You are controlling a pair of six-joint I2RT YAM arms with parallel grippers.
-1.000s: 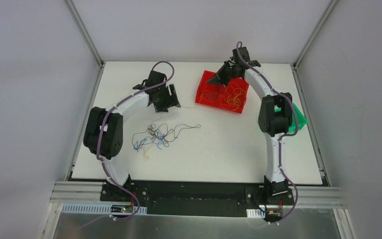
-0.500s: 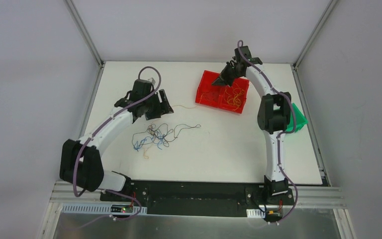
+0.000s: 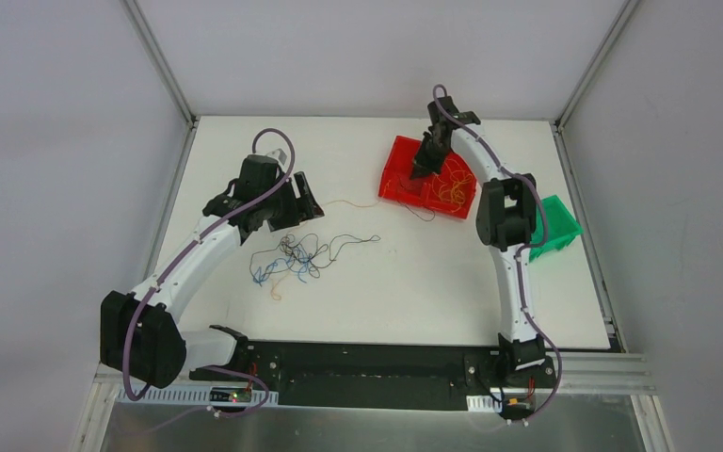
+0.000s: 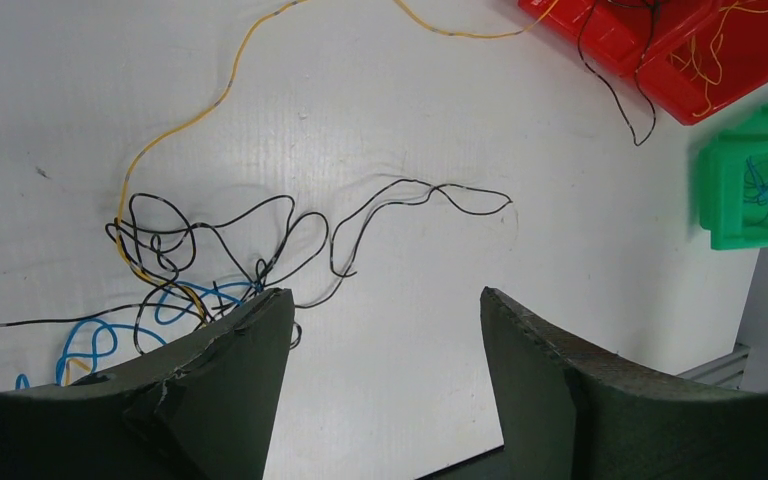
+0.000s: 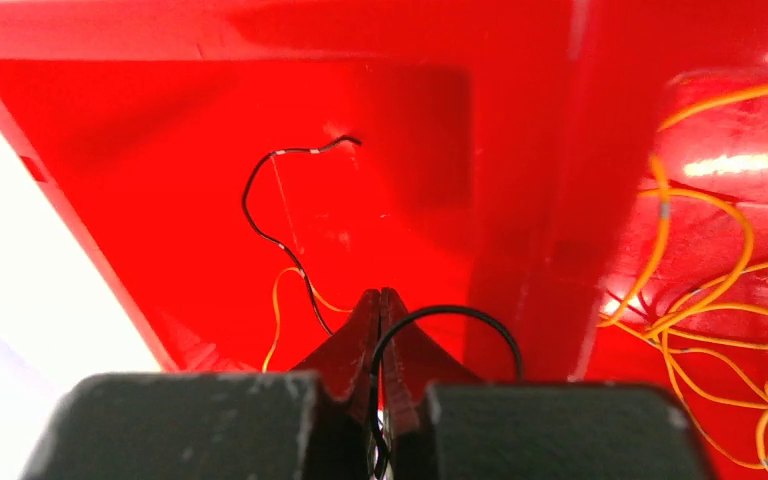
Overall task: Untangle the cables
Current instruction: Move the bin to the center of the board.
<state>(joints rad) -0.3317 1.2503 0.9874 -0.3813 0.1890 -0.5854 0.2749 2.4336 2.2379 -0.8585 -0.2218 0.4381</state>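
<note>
Leftward and back went the left arm, carrying the left hand [image 3: 294, 202] off the yellow strand [image 3: 348, 202], while the right hand [image 3: 422, 172] dropped into the left compartment of the red bin [image 3: 383, 184]. The right hand [image 5: 380, 295] was clenched on 1 black cable [image 5: 450, 308], whose tail spilled past the bin's near wall onto the table [image 3: 433, 282]. The left hand [image 4: 380, 300] stood released, grasping nothing. Beneath and just ahead of its fingers lay the tangle [image 4: 180, 240] of black, blue and yellow cables. It looked as if 1 strand was nearly sorted and the knot came next.
</note>
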